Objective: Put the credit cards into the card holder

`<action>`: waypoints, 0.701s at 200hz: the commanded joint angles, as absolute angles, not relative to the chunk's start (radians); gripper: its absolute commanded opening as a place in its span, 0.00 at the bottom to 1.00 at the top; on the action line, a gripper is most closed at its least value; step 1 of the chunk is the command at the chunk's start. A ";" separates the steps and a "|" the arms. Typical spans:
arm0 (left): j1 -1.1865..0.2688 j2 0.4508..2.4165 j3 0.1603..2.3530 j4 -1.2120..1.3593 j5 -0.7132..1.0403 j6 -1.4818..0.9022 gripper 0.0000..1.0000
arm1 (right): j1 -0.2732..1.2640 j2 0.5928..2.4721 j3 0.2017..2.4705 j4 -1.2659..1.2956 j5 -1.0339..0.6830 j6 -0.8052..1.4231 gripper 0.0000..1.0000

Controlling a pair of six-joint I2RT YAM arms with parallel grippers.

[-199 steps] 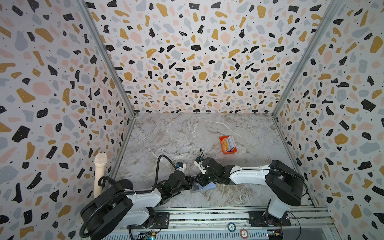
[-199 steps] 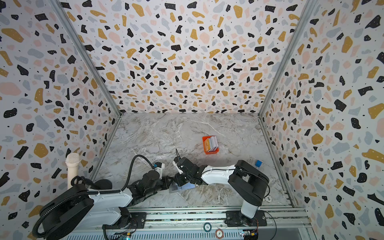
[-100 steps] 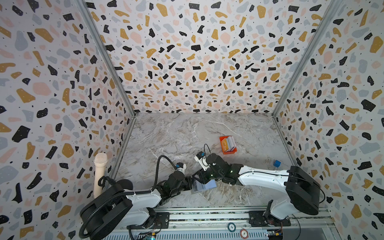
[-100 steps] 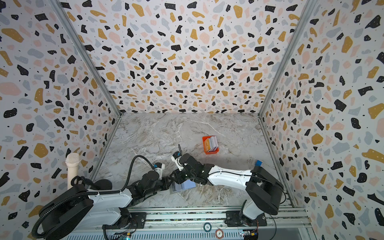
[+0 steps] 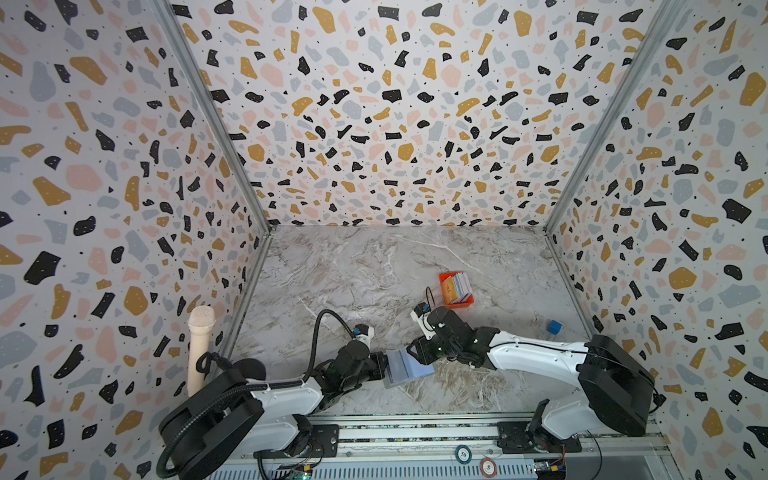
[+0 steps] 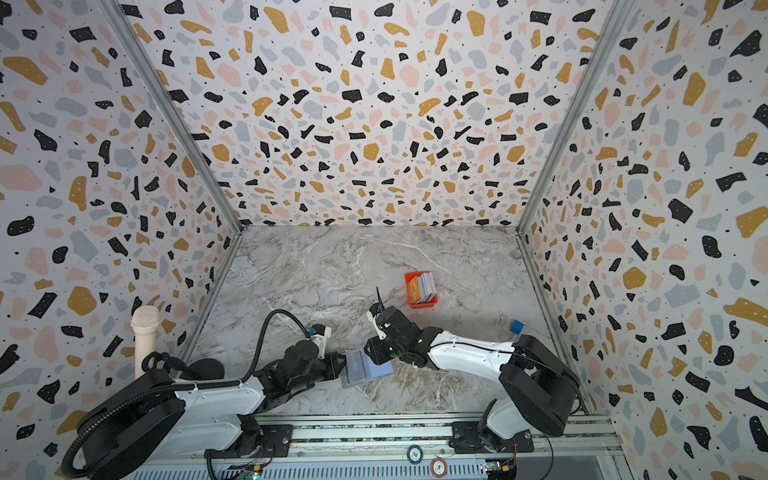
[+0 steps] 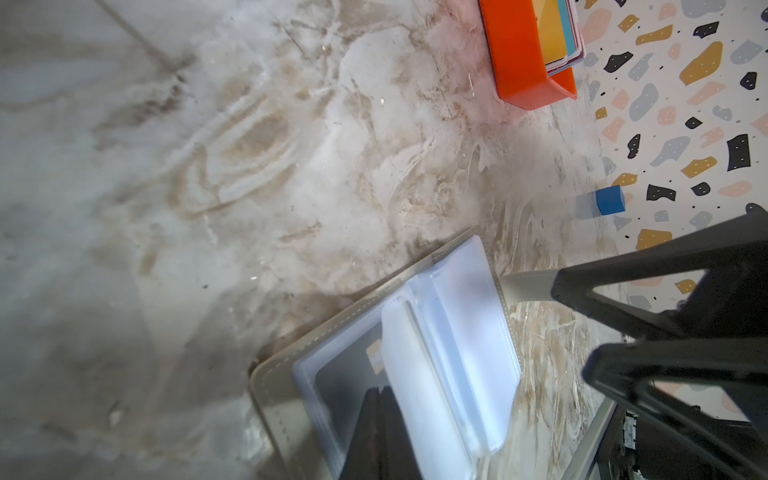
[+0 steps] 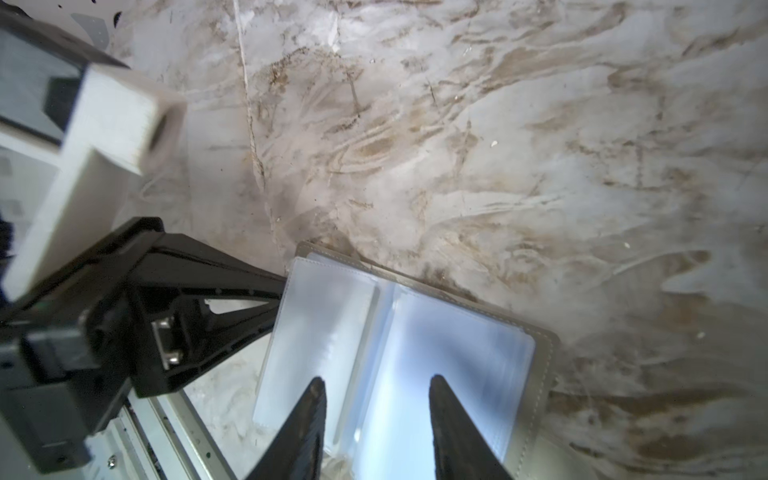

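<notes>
R hand (image 8: 377, 380) low — over card holder (image 8: 457, 332)

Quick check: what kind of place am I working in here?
Probably a lab test booth: terrazzo-print panel walls enclose a marble-look tabletop, and both arms mount on a metal rail.

One grey card holder (image 5: 405, 368); one orange tray (image 5: 459, 305); one stack of cards (image 5: 459, 286) in the tray, too tightly packed to count singly; one small blue cube (image 5: 554, 327); two round poker chips (image 5: 463, 454) (image 5: 488, 466); one cream microphone (image 5: 200, 349); two robot arms (image 5: 286, 395) (image 5: 536, 357).
</notes>
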State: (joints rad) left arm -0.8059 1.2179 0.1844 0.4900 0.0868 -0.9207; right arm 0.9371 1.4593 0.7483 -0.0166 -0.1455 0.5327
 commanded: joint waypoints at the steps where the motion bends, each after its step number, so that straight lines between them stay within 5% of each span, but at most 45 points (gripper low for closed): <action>1: -0.790 1.221 0.245 0.459 0.081 -0.855 0.00 | 0.937 1.386 0.745 -0.047 -0.080 0.528 0.43; 52: -0.696 1.032 0.239 0.284 0.032 -0.840 0.00 | 0.879 1.273 0.756 -0.113 -0.027 0.503 0.47; 93: -0.694 0.918 0.205 0.219 0.095 -0.828 0.24 | 0.868 1.318 0.749 -0.090 -0.064 0.495 0.48; 140: -0.748 1.028 0.178 0.308 0.146 -0.843 0.29 | 0.867 1.316 0.746 -0.081 -0.066 0.502 0.48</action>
